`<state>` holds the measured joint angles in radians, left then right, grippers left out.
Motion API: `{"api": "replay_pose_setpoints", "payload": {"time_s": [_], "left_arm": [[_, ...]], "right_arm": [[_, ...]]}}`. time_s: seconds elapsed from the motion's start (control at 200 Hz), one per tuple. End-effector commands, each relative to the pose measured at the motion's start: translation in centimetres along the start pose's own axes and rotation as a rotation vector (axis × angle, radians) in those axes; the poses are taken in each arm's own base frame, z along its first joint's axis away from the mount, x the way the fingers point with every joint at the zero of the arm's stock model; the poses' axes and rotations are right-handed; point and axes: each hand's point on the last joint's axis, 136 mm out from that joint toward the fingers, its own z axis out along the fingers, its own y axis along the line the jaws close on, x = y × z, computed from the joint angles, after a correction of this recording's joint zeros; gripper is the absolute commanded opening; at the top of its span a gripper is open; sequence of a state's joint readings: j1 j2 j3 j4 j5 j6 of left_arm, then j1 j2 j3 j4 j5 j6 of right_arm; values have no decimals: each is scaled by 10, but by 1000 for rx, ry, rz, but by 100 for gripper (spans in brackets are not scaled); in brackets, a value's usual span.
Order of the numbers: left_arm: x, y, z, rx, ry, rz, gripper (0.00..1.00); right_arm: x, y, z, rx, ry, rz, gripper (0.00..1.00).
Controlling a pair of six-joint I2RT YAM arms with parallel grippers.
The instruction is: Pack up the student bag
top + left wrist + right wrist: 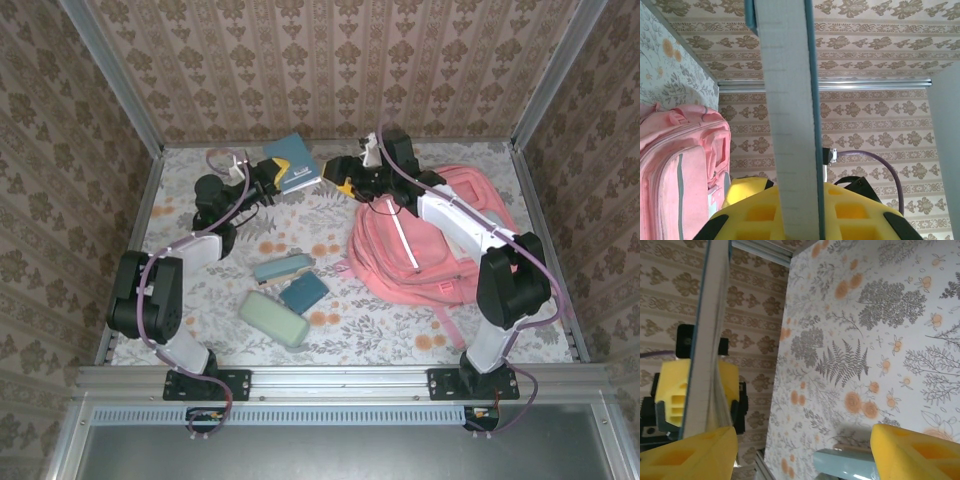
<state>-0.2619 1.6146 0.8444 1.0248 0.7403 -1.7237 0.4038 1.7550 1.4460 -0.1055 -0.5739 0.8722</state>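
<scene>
The student bag (430, 245), a big pink backpack, lies flat at the right of the table; its pink side (675, 165) fills the left of the left wrist view. My left gripper (274, 178) is shut on a blue book (294, 160) held above the table's back. Edge-on, the book (790, 100) rises between its yellow fingers (855, 215). My right gripper (340, 181) hovers just right of the book, open. In its own view the book (707, 335) stands beside the left finger (690, 455), with nothing between the fingers.
A pale green pencil case (273, 318) and two teal oblong items (283, 268) (303, 291) lie at the front middle of the floral table (330, 330). One pale teal item (845, 465) shows below the right gripper. Patterned walls close in the back and sides.
</scene>
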Motion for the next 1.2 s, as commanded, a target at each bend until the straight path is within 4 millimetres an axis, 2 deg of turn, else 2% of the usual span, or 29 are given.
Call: {"api": "replay_pose_setpoints", "payload": {"time_s": [0.0, 0.125, 0.205, 0.42, 0.665, 0.775, 0.965, 1.195], "left_arm": [[18, -8, 1, 20, 64, 59, 9], [17, -15, 2, 43, 65, 61, 9], [16, -17, 3, 48, 67, 62, 9], [16, -9, 3, 34, 69, 57, 9], [14, -1, 5, 20, 72, 62, 9], [13, 0, 7, 20, 74, 62, 9], [13, -2, 8, 27, 74, 64, 9], [12, -6, 7, 41, 67, 65, 9]], "right_arm": [[-14, 28, -13, -102, -43, -15, 72], [-6, 7, -6, -51, -16, 17, 72], [-6, 3, -6, -72, -26, 50, 71], [-23, 28, -20, -269, -78, 121, 71], [-27, 62, -39, -364, -89, 122, 69], [-23, 73, -39, -398, -73, 130, 68], [-11, 70, -24, -380, -34, 147, 67], [-2, 56, -12, -339, -15, 171, 67]]}}
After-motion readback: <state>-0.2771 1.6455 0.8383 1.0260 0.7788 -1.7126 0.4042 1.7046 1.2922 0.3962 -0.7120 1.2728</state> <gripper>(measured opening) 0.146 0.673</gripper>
